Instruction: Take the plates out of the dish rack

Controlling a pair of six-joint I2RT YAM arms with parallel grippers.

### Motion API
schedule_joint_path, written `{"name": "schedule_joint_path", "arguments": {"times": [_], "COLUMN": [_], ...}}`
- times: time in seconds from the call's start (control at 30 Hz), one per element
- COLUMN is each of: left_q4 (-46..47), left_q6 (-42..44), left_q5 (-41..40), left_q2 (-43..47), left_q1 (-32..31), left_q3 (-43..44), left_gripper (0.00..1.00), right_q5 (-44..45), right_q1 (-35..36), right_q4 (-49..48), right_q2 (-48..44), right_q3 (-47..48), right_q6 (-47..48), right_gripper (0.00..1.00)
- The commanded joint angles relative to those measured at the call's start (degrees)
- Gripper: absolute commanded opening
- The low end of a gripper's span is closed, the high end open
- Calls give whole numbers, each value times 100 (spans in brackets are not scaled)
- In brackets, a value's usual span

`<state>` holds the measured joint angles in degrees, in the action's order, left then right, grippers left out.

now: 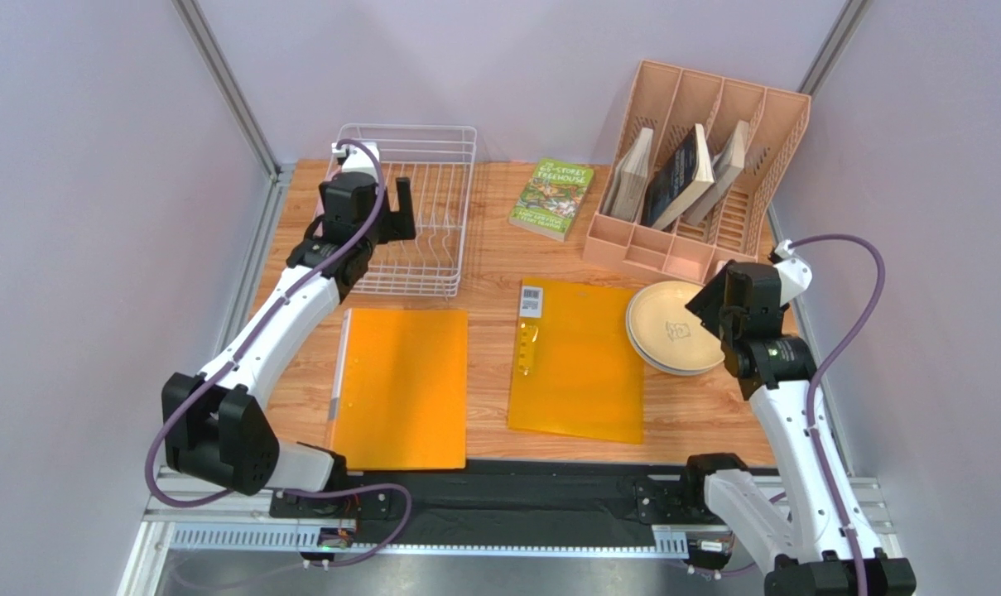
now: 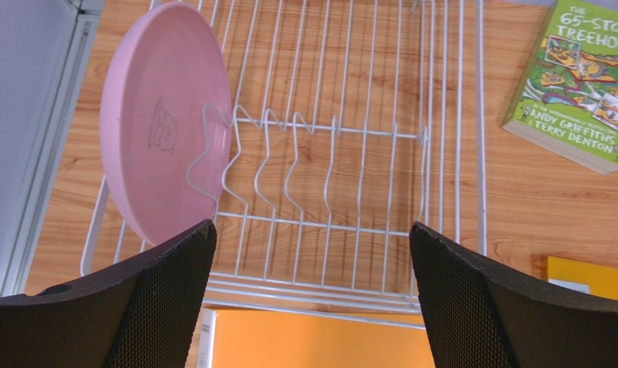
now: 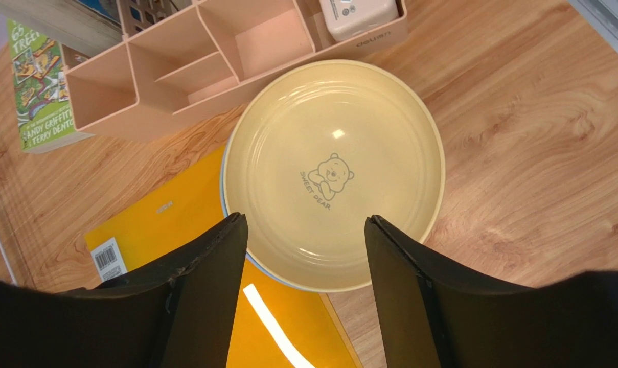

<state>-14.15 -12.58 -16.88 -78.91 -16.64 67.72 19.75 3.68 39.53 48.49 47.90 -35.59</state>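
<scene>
"Well, from above, where is everything?"

"Rack sits at the desk's far left corner, with the left arm over its left side. A cream plate lies flat near the right edge, just before the organizer, under the right arm."

"Left wrist?"

"Left gripper hangs spread wide and empty over the rack's near side. A pink plate stands on edge at the rack's left end, against the first wire divider."

"Right wrist?"

"Right gripper is spread too, holding nothing, above the cream plate's near rim. A blue plate peeks out beneath it, partly over an orange folder."
</scene>
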Motion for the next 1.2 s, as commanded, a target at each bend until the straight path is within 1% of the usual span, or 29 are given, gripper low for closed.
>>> {"name": "schedule_joint_path", "arguments": {"times": [0.0,0.03,0.13,0.17,0.23,0.27,0.37,0.5,0.53,0.6,0.67,0.77,0.8,0.87,0.9,0.97,1.0,1.03,1.1,1.17], "left_q4": [70,114,211,316,439,622,1000,1020,1020,976,976,958,950,949,984,1072,1072,1055,1081,1125], "left_q6": [-87,-104,96,193,352,483,694,792,809,801,766,722,722,722,739,792,792,792,801,836], "left_q5": [-201,-236,-727,-1068,-1439,-1701,-2124,-2521,-2722,-2803,-2707,-2671,-2645,-2522,-2478,-2425,-2390,-2320,-2276,-2302], "left_q2": [-124,-168,-378,-518,-651,-782,-1046,-1564,-1679,-1952,-2118,-2251,-2269,-2234,-2207,-2120,-2102,-2067,-1996,-1953], "left_q1": [231,362,495,495,530,548,610,741,759,829,873,917,917,917,926,926,926,917,917,917], "left_q3": [364,390,557,601,628,637,593,812,908,997,1041,1059,1050,1024,997,927,918,909,900,927], "left_gripper": [100,100,100,100,100,100,100,100,100,100,96,83,72,60,46,34,21,12,0,0], "right_q5": [-495,-620,-989,-1069,-1245,-1297,-1482,-1597,-1606,-1658,-1667,-1597,-1553,-1518,-1509,-1500,-1491,-1491,-1491,-1500], "right_q1": [18,18,27,27,53,71,150,256,273,308,343,405,423,449,449,458,467,467,458,467], "right_q4": [-585,-813,-1025,-1052,-1148,-1184,-1307,-1386,-1439,-1474,-1466,-1466,-1457,-1474,-1483,-1474,-1483,-1474,-1483,-1492], "right_q2": [-68,-16,414,546,933,1047,1478,1953,2023,2190,2322,2419,2437,2481,2490,2525,2542,2551,2551,2551], "right_q3": [150,158,272,360,439,518,658,808,826,896,949,1028,1037,1064,1064,1072,1055,1063,1029,1011], "right_q6": [561,597,650,676,685,685,694,703,712,712,720,764,773,799,826,826,843,844,852,844], "right_gripper": [64,64,64,64,64,64,64,64,64,64,64,64,64,64,64,64,64,64,64,64]}}
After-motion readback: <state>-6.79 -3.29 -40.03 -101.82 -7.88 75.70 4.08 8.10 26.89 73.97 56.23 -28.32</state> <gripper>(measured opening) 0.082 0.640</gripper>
